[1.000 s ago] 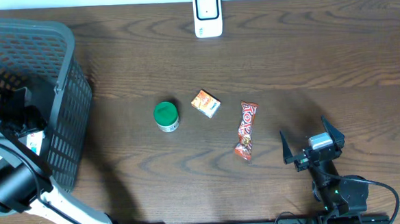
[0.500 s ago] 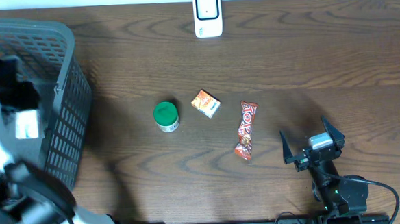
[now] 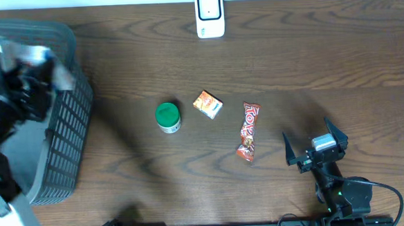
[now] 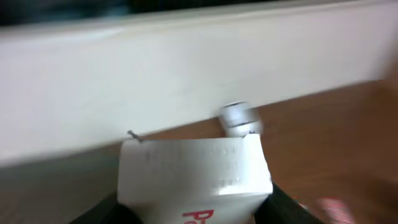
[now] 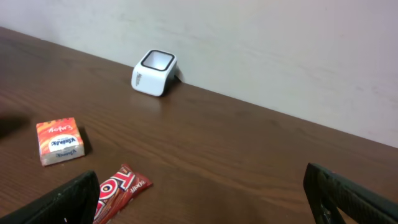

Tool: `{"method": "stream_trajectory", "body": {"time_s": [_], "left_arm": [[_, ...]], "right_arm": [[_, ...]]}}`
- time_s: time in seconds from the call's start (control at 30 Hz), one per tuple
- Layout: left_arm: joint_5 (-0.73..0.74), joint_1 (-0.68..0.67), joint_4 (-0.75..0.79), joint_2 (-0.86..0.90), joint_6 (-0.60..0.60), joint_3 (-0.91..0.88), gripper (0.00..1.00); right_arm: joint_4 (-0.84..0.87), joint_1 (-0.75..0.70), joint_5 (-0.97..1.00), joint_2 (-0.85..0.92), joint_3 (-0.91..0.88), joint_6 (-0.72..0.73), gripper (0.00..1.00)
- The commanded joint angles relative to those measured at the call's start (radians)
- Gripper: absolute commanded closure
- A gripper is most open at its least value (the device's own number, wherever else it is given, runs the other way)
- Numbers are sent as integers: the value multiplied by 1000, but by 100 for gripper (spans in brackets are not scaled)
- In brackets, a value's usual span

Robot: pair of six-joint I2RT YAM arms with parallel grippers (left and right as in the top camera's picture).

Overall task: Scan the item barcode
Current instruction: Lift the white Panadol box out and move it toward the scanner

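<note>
Two arms, one loaded: left fingers clamp a white box above the basket; the scanner lies well off to its right, at the counter's far edge; right fingers gape wide, empty.

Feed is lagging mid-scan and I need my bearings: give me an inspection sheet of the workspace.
Surface: dark wooden table, pale wall behind.
Job's things: white box with red print, held in the air; scanner at the far edge.
Clutter: green-lidded tub, orange packet, candy bar, grey basket at the left.
Grippers: left gripper jaws closed on the white box, over the basket; right gripper jaws wide open, empty.
Cables: black cable by the right arm's base.
Surroundings: nothing seen beyond the wall.
</note>
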Motion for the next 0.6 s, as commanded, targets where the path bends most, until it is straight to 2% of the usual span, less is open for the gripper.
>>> {"method": "stream_trajectory", "body": {"time_s": [0.0, 0.23, 0.4, 0.57], "left_arm": [[247, -149, -6, -10, -12, 5, 49], [215, -539, -10, 77, 0, -56, 50], [48, -826, 6, 254, 0, -64, 49], [-91, -1018, 77, 460, -1, -64, 49]], "right_arm": [[-3, -9, -2, -6, -2, 13, 1], [-3, -9, -3, -6, -2, 13, 1], [-3, -9, -2, -6, -2, 13, 1], [-3, -9, -3, -6, -2, 13, 1]]}}
